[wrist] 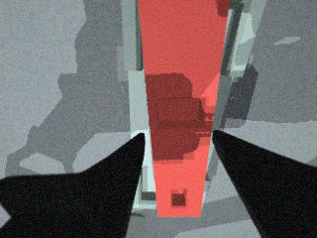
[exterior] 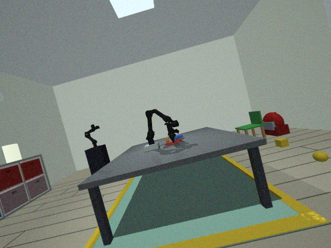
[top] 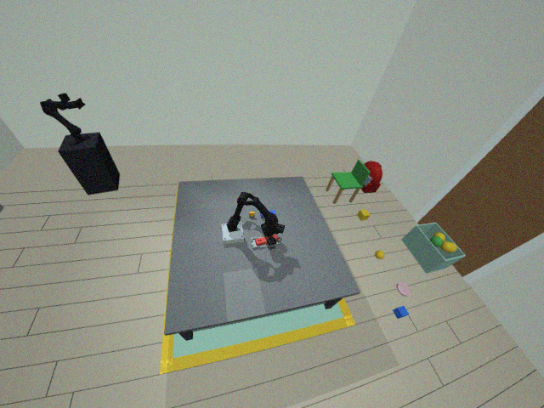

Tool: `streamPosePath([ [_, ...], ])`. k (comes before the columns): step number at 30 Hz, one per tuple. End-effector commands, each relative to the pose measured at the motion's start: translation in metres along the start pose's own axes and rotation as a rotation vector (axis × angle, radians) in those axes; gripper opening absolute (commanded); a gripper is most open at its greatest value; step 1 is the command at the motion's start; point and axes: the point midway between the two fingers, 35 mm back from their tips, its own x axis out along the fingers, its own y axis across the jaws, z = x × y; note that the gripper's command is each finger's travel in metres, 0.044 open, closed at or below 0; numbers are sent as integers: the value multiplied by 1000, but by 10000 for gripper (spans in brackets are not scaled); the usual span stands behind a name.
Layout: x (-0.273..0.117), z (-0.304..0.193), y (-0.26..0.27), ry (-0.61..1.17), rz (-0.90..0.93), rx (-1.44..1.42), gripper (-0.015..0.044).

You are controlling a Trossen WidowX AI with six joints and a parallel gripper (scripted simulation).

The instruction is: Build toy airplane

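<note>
The red fuselage (top: 260, 241) (exterior: 170, 143) (wrist: 180, 50) lies lengthwise between the pale side walls of the cradle (wrist: 138, 94) and looks level. Its wide socket and a small square socket near its end show on top, both empty. My gripper (top: 272, 242) (exterior: 173, 141) (wrist: 178, 136) is open, with one fingertip on each side of the fuselage. A narrow gap shows at the left fingertip; whether the right one touches cannot be told. The blue wing (top: 272, 213) (exterior: 178, 137) and the orange-yellow tail fin (top: 252, 214) (exterior: 167, 139) lie on the table behind the cradle.
The arm's pale base plate (top: 232, 239) (exterior: 151, 145) stands left of the cradle on the dark table (top: 201, 280) (exterior: 213, 144). A second black arm (top: 61, 105) (exterior: 90, 136) stands on a black pedestal off the table. A green chair (top: 347, 178) (exterior: 250, 126) stands on the floor beyond.
</note>
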Motion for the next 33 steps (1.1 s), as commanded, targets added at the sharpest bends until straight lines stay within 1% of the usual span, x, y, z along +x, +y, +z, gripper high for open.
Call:
streamPosePath([
  [1,0,0,0,0,-1,0,384],
  [3,0,0,0,0,-1,0,437],
  [11,-3,0,0,0,-1,0,440],
  [13,-26,3,-2,-2,-2,-1,440],
  [16,-80,3,-2,-5,-3,-2,440],
  [18,-104,0,0,-6,-3,-2,440],
  [24,-107,3,-3,-7,-3,-2,440],
  [28,-107,5,-4,-7,-3,131,440],
  [33,-107,5,-4,-7,-3,142,440],
])
